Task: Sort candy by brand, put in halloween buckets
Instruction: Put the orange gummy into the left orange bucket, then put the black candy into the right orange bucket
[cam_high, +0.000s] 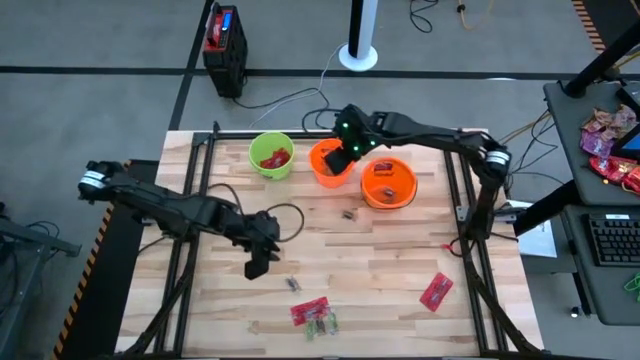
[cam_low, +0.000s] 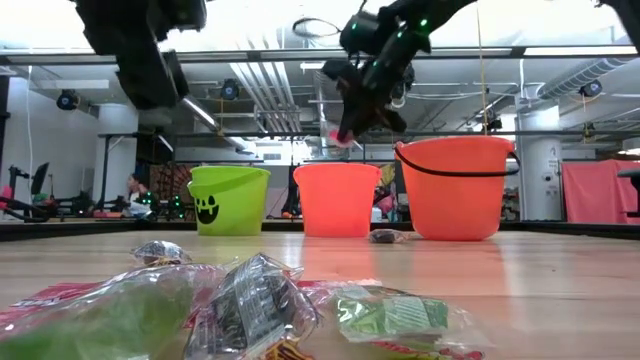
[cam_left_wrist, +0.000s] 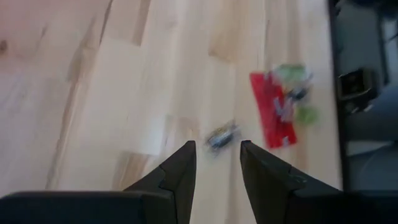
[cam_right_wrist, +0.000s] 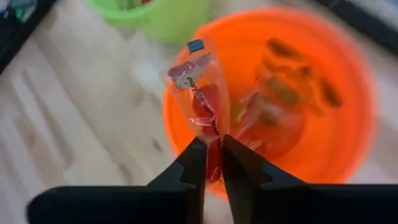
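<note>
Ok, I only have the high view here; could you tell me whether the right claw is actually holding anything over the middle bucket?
Observer: Yes. The right wrist view shows the right claw shut on a red packet, directly above the orange bucket.
Operator: Thank you. Is the packet already down inside the bucket?
Observer: No. In the low view it hangs clear above the rim.
Operator: And how does the left claw stand?
Observer: The left claw is open, and a small dark wrapped piece lies on the table just ahead of its fingers.
</note>
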